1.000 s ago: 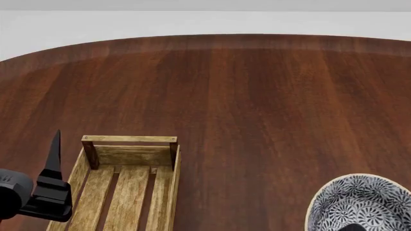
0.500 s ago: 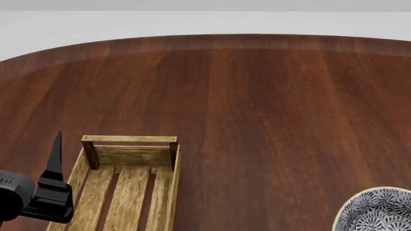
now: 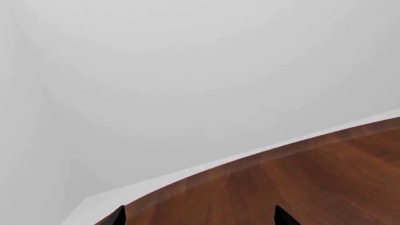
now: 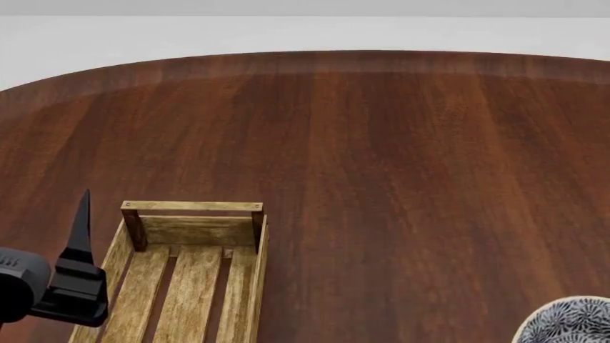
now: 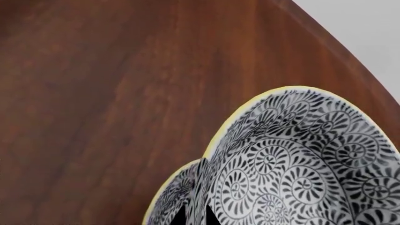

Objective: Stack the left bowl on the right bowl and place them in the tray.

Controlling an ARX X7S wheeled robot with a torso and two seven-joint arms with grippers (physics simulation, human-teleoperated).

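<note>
The left gripper (image 3: pixel 198 219) has its two fingertips spread wide and holds nothing, beside the wooden tray (image 4: pixel 196 236), whose slatted bottom carries nothing. The right gripper (image 5: pixel 195 216) pinches the rim of a patterned bowl (image 5: pixel 300 164); a second patterned rim (image 5: pixel 175 197) shows beside it. Both hang over the wooden table (image 4: pixel 381 157).

A bare simulated room rather than any furnished home or shop; a large round table (image 4: pixel 381 164) of dark reddish wood fills the views; beyond its curved edge lie only a flat pale grey floor (image 4: pixel 114 36) and blank walls (image 3: pixel 187 70); smooth, even rendering marks it as a simulator scene.
</note>
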